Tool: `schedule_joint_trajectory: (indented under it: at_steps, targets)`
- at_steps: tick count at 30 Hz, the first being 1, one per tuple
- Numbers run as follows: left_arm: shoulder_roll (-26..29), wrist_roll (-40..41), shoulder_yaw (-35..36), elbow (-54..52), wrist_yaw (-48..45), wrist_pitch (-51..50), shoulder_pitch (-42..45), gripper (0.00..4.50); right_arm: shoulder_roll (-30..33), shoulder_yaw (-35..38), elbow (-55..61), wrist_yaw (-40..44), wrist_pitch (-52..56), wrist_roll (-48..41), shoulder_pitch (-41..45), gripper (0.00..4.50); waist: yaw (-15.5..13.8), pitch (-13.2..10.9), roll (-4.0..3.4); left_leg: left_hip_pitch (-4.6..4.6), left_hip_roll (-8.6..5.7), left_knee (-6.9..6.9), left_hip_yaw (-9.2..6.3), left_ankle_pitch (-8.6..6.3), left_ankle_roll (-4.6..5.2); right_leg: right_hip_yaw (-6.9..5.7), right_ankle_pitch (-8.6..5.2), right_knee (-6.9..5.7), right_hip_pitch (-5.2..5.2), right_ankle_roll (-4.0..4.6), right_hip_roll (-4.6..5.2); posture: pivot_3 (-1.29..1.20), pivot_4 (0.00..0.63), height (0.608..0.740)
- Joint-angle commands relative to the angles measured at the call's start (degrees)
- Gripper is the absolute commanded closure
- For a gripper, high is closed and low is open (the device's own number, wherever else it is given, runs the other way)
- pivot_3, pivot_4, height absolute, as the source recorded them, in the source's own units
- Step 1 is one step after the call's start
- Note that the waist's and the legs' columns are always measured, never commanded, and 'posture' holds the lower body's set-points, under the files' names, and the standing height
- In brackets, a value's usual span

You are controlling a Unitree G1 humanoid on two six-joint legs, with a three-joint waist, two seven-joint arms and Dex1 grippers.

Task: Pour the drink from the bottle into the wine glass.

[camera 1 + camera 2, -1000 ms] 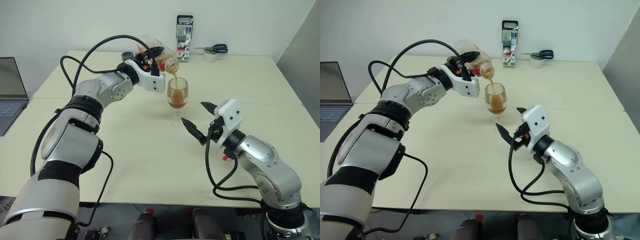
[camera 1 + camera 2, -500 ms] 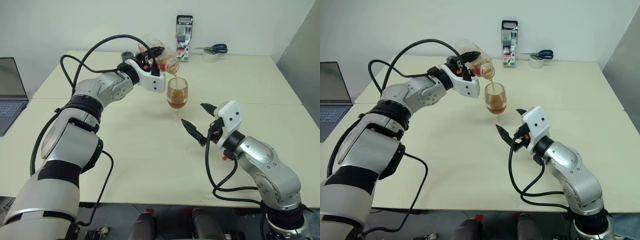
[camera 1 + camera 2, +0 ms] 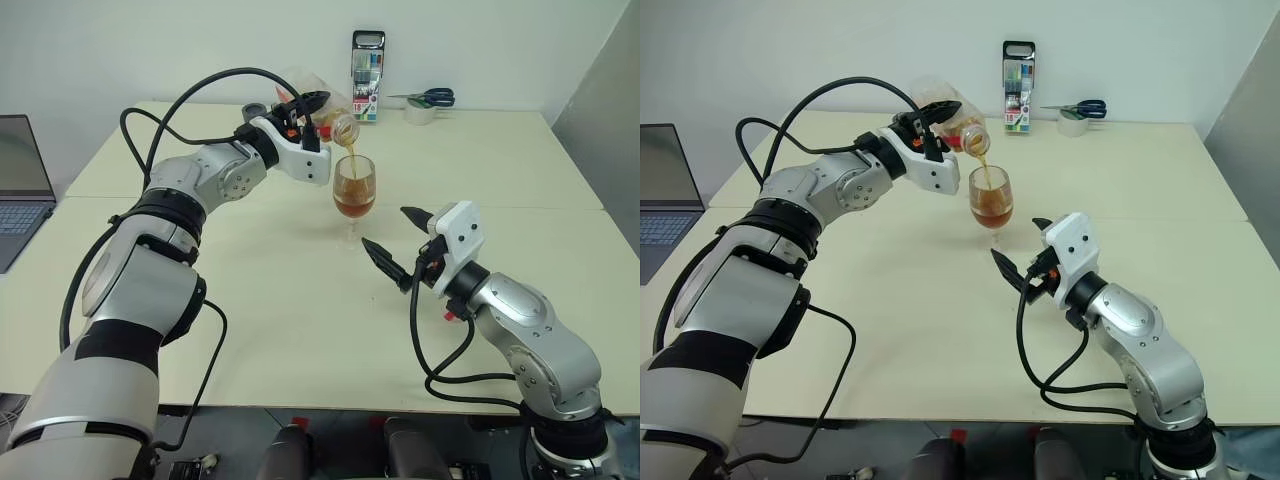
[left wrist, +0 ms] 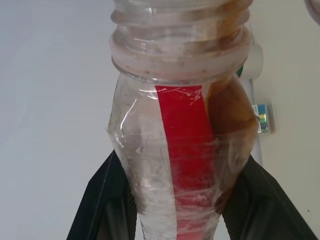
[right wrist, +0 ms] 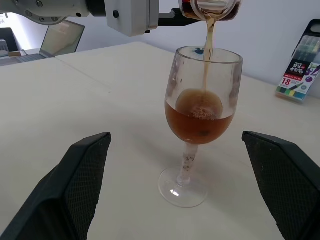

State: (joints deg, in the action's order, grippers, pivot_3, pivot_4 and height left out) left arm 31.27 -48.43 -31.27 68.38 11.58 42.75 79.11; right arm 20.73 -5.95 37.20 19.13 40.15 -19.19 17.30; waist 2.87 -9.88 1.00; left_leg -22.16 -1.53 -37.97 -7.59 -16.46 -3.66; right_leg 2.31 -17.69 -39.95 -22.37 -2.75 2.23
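The left end effector [image 3: 308,112] is closed on the bottle [image 3: 325,112] and holds it tilted, with the open mouth just above the rim of the wine glass [image 3: 354,200]. A thin stream of the drink [image 5: 200,121] falls into the bowl, which is about half full. The glass stands upright on the tabletop [image 3: 270,300], near its middle. The right end effector [image 3: 396,244] is wide open and empty, just near of the glass foot, apart from it.
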Motion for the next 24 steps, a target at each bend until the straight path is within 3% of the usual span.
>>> schedule_joint_trajectory:
  at_steps: [1, 16, 24]
  targets:
    - [0.2, 1.9, 1.3, 0.0, -0.5, -0.3, 2.0, 2.74, -0.4, 0.0, 2.4, 0.0, -0.9, -0.2, 0.2, 0.0, 0.0, 0.0, 0.0, 0.0, 0.0, 0.0, 0.0, 0.0, 0.0, 0.0, 0.0, 0.0, 0.0, 0.0, 0.0, 0.0, 0.15, 0.74]
    - [-1.3, 8.8, 4.5, -1.2, -7.1, -0.5, -0.5, 2.74, -1.5, 0.2, 1.7, -0.6, -3.3, 0.9, 1.3, 0.0, 0.2, 0.0, 0.0, 0.01, 0.0, -0.01, 0.0, 0.0, 0.0, 0.0, 0.0, -0.02, 0.0, 0.0, 0.0, 0.0, 0.15, 0.74]
    - [-3.5, 17.4, 9.7, -3.8, -15.8, -1.5, -4.1, 2.74, -2.2, 0.4, 1.1, -0.6, -5.3, 2.1, 1.9, 0.0, 0.3, 0.0, 0.0, 0.01, 0.0, -0.03, -0.01, 0.0, 0.0, 0.0, 0.0, -0.03, 0.0, 0.0, 0.0, 0.0, 0.15, 0.74]
